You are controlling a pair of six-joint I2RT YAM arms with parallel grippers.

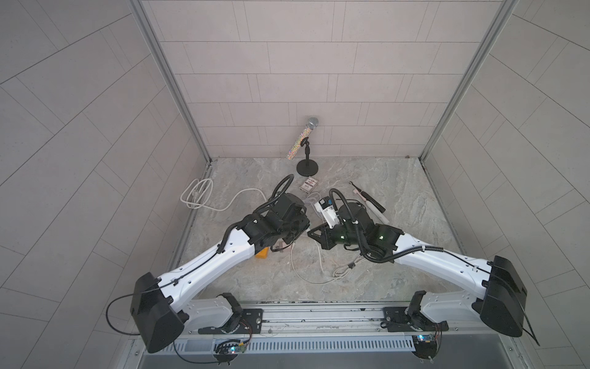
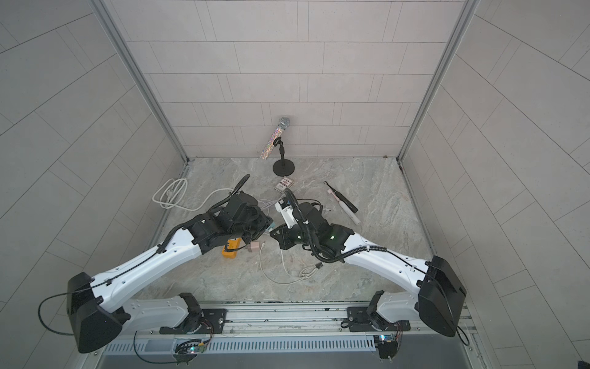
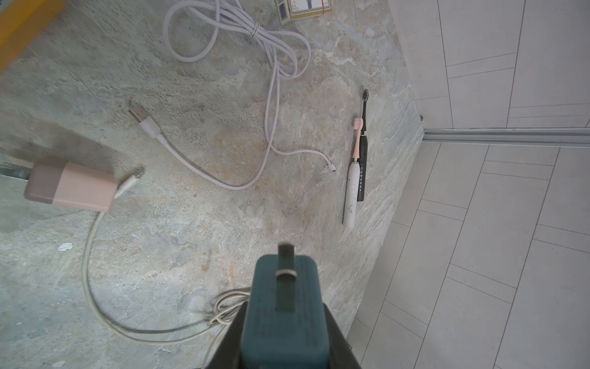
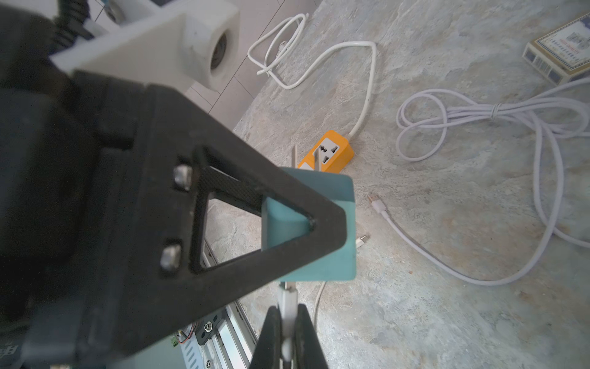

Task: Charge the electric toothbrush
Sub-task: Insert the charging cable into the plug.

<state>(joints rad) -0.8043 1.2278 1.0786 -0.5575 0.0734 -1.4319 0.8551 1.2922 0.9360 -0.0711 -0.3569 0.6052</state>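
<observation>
L gripper (image 3: 284,335) clamps matte teal charger block (image 4: 332,255), flat metal prongs outward. R gripper (image 4: 289,338), jaws narrow, pinches white USB plug (image 4: 287,300), tip at block's rear face. White, pink-necked electric toothbrush (image 3: 351,191) & slim black toothbrush (image 3: 362,166) lie touching on veined stone-look top (image 3: 191,239), well apart from both grippers.

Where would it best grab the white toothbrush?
Take the white toothbrush by the tail end of its handle, probably from above, gripping across its width: it lies flat, and the black toothbrush lies close alongside farther up, leaving only the tail free on both sides.
</observation>
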